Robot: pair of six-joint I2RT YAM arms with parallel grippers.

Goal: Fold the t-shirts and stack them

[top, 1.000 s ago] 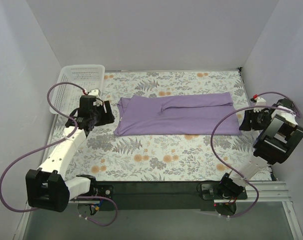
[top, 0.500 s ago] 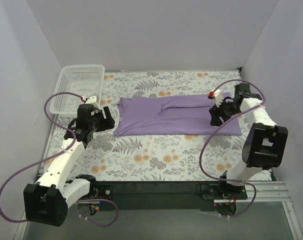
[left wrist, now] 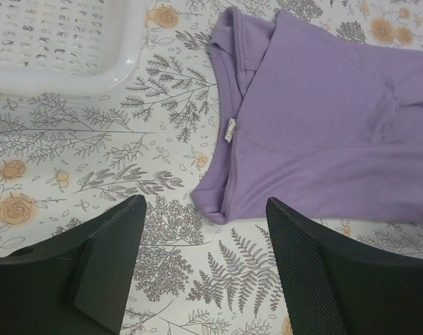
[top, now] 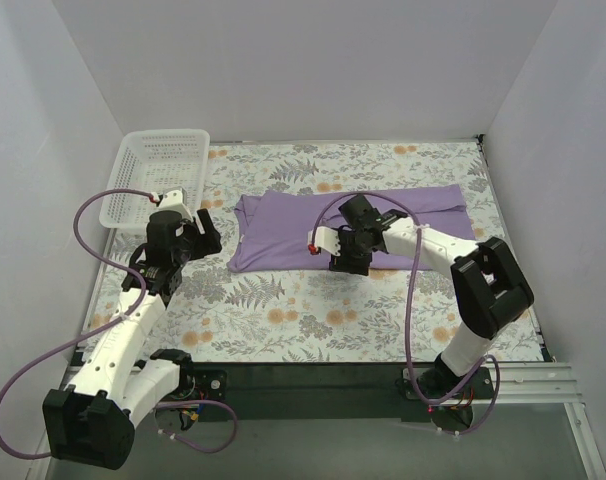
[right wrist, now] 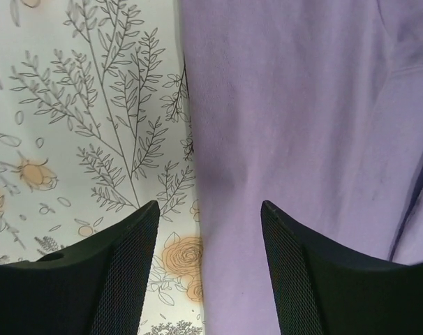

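The lavender t-shirt point(top: 283, 238) lies flat as a folded long band across the floral table cover, neck end to the left. Its white neck label point(left wrist: 229, 130) shows in the left wrist view. My left gripper point(top: 211, 232) hovers open just left of the shirt's near-left corner point(left wrist: 213, 209), with nothing between its fingers. My right gripper point(top: 355, 250) stands open over the middle of the shirt's near edge. In the right wrist view the hem of the t-shirt point(right wrist: 302, 105) runs between the jaws of the right gripper point(right wrist: 209, 209), which hold nothing.
A white plastic basket point(top: 153, 175) sits at the far left corner, just behind the left gripper; its rim point(left wrist: 121, 70) shows in the left wrist view. Grey walls close in three sides. The floral cover point(top: 313, 310) spreads in front of the shirt.
The right arm has swung from the table's right edge across to the middle of the shirt's near edge. The left arm has shifted only slightly.
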